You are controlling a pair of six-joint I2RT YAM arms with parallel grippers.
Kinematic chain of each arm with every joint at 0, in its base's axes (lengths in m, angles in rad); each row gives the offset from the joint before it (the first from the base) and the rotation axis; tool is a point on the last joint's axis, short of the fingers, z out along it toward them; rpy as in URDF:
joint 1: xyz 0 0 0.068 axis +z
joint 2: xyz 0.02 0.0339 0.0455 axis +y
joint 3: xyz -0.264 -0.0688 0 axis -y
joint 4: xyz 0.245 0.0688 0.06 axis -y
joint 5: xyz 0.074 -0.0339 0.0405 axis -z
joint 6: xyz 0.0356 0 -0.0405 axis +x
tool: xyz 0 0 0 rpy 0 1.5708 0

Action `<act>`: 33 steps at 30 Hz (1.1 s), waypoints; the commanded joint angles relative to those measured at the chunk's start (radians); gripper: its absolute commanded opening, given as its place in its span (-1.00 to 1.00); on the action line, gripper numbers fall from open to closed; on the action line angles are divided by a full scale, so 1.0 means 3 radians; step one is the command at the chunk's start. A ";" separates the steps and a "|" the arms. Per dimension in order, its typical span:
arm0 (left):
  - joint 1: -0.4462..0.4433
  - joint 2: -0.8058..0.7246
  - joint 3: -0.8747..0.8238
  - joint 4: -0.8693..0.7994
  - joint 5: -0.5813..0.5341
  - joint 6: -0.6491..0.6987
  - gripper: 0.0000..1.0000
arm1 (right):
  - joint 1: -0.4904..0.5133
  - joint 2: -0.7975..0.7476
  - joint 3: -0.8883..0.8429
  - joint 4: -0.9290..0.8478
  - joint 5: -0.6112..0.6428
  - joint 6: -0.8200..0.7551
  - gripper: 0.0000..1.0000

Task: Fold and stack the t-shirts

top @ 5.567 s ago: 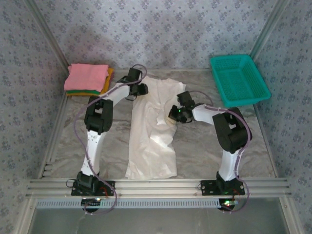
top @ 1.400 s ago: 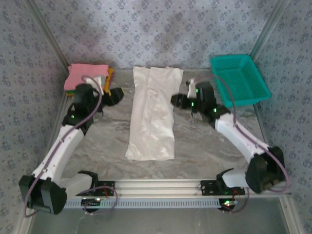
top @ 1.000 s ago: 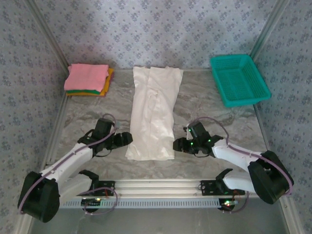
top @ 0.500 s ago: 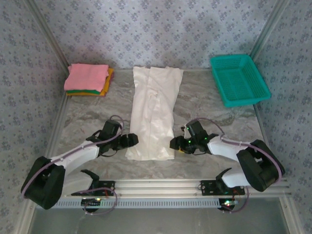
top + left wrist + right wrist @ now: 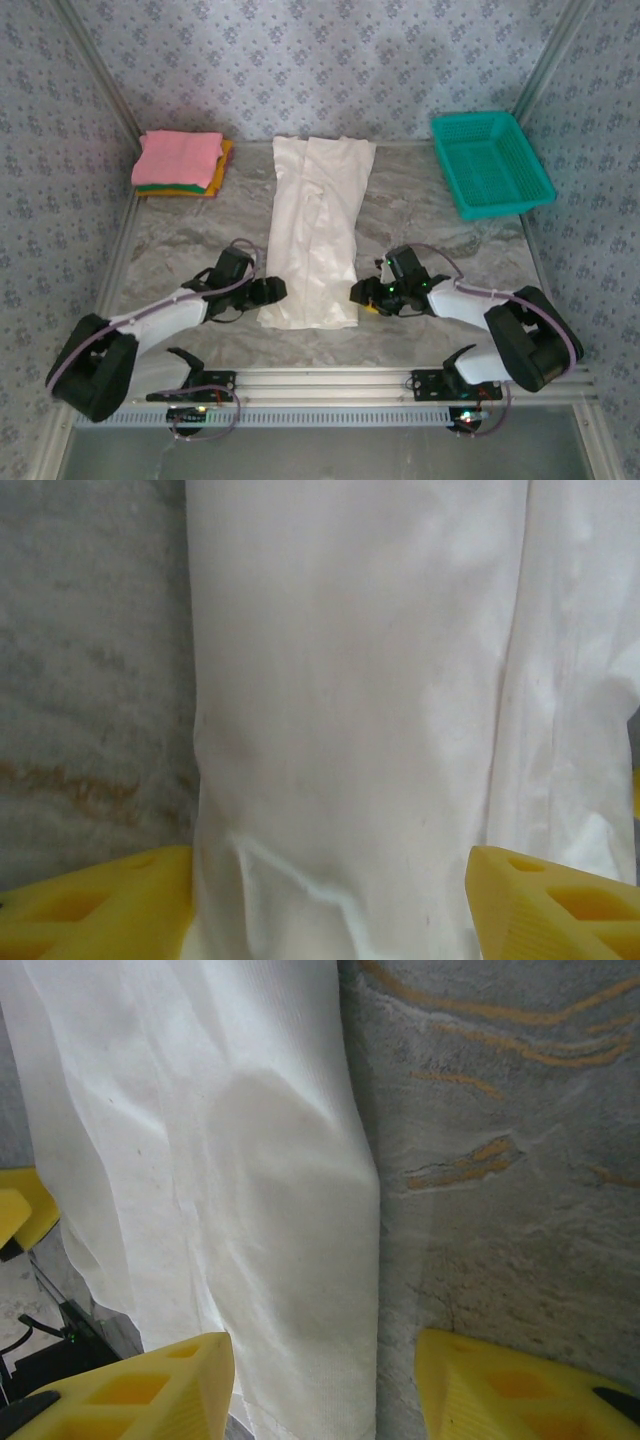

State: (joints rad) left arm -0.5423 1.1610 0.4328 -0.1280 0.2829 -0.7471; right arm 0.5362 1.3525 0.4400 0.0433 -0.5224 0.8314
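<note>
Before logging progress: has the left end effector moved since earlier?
Yes: left end effector came from beside the folded stack to the white shirt's near corner.

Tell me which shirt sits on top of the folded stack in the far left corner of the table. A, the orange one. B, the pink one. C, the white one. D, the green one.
B: the pink shirt lies uppermost on the stack, with only the edges of the green shirt and the orange shirt showing beneath it.
</note>
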 commanded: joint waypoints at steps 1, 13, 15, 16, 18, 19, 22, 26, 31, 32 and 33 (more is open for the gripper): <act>-0.0027 -0.0452 0.0074 -0.0647 -0.0199 -0.0086 0.43 | -0.0003 -0.0111 -0.0066 -0.0068 0.0134 0.0003 0.06; -0.0048 -0.0933 -0.0373 -0.0547 -0.0097 -0.0436 0.32 | 0.0371 -0.0262 -0.0236 -0.0027 0.0072 0.0232 0.03; -0.0053 -0.0855 -0.0369 -0.0496 -0.0069 -0.0429 0.32 | 0.0421 -0.0241 -0.0230 0.0013 0.0053 0.0260 0.02; -0.0062 -0.0810 -0.0369 -0.0456 -0.0063 -0.0433 0.32 | 0.0453 -0.0236 -0.0221 0.0014 0.0067 0.0271 0.02; -0.0085 -0.0732 -0.0374 -0.0380 -0.0052 -0.0440 0.32 | 0.0498 -0.0228 -0.0216 0.0042 0.0087 0.0289 0.01; -0.0092 -0.0695 -0.0369 -0.0343 -0.0045 -0.0440 0.31 | 0.0514 -0.0222 -0.0207 0.0044 0.0095 0.0296 0.00; -0.0120 -0.0616 -0.0359 -0.0228 -0.0011 -0.0465 0.26 | 0.0553 -0.0233 -0.0182 0.0035 0.0136 0.0314 -0.08; -0.0206 -0.0550 -0.0348 -0.0094 -0.0038 -0.0482 0.13 | 0.0559 -0.0307 -0.0160 -0.0018 0.0223 0.0288 -0.15; -0.0257 -0.0398 -0.0343 0.0167 -0.0053 -0.0512 0.04 | 0.0565 -0.0296 -0.0127 -0.0014 0.0238 0.0241 -0.20; -0.0270 -0.0353 -0.0331 0.0190 -0.0058 -0.0515 0.03 | 0.0565 -0.0290 -0.0119 -0.0017 0.0240 0.0235 -0.21; -0.0279 -0.0307 -0.0307 0.0196 -0.0058 -0.0505 0.02 | 0.0565 -0.0289 -0.0118 -0.0013 0.0246 0.0231 -0.21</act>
State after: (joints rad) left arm -0.5945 1.0206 0.3191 -0.2237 0.2089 -0.8852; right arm 0.6994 1.2709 0.3832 0.0563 -0.4667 0.9089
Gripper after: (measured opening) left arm 0.514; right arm 0.395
